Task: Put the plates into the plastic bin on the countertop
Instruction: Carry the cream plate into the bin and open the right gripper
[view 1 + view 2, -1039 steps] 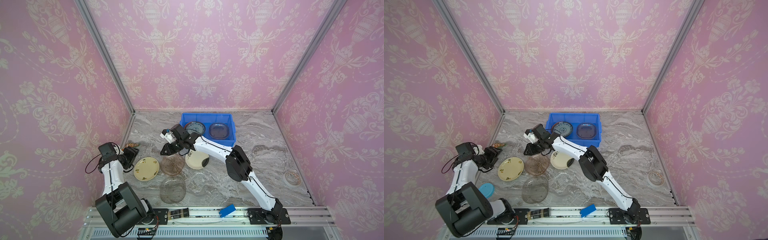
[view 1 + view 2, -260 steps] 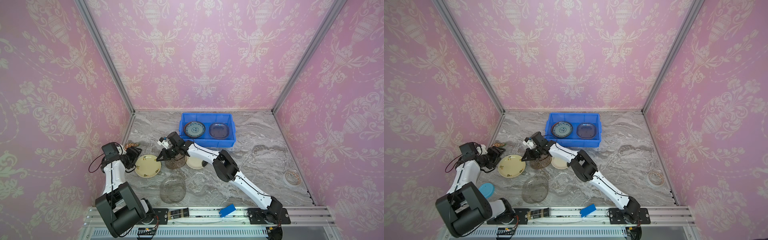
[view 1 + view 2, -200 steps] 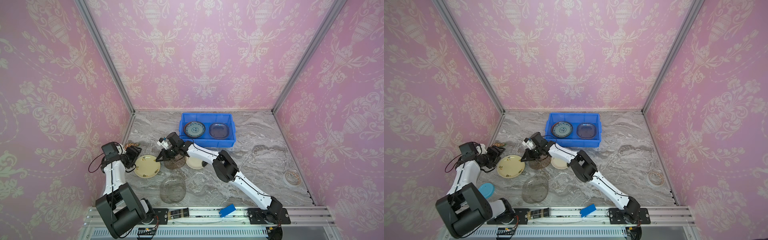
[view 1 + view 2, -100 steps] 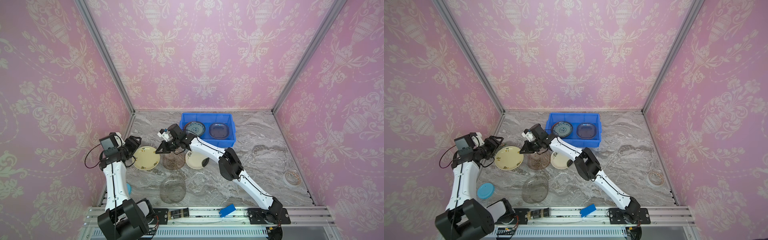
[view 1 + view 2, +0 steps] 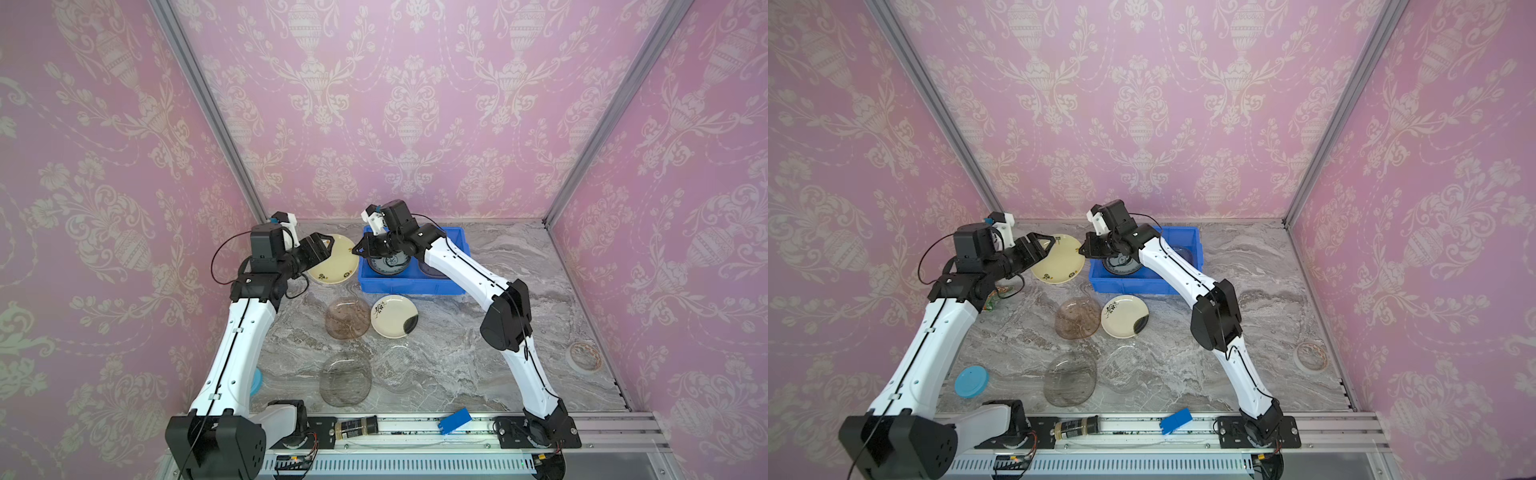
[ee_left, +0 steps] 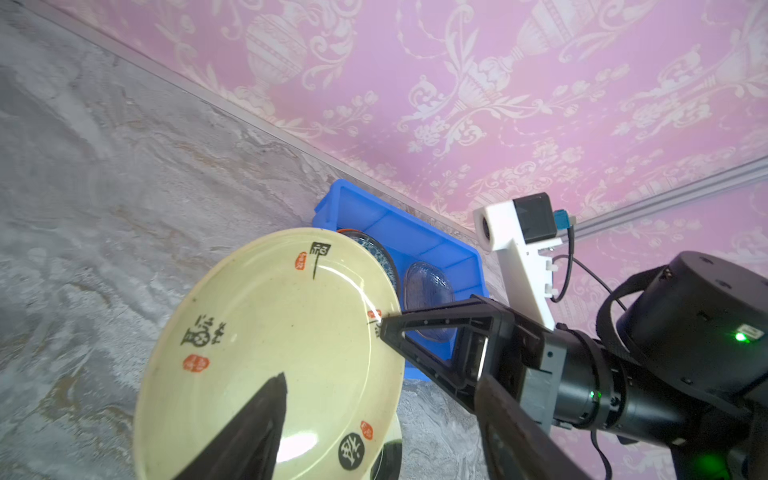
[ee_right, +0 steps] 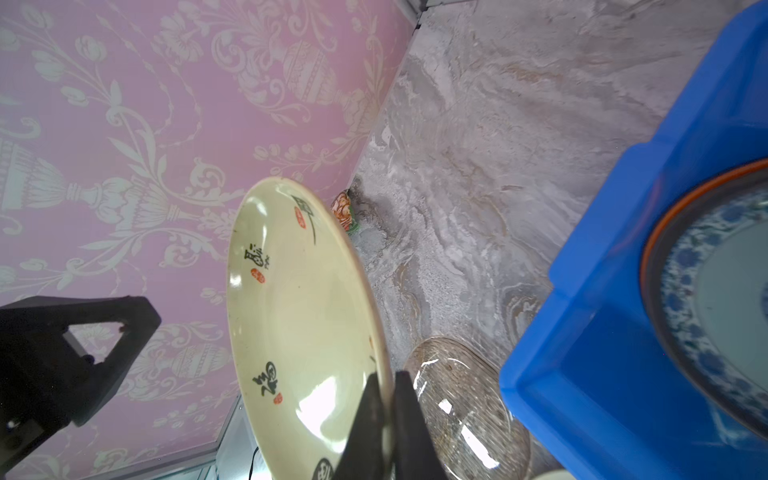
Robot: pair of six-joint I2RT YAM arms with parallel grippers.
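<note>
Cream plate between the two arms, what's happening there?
The right gripper pinches the cream plate by its rim, holding it tilted in the air beside the blue bin. The left gripper sits at the opposite edge with jaws open. A blue-patterned plate and a glass plate lie in the bin; four more wait on the countertop.

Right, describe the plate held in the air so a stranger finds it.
Find the bright blue plastic bin at the back of the grey marble countertop. Left of it in both top views, the right gripper pinches a round cream plate's rim. Only it is airborne, bearing black calligraphy and red seals.
</note>
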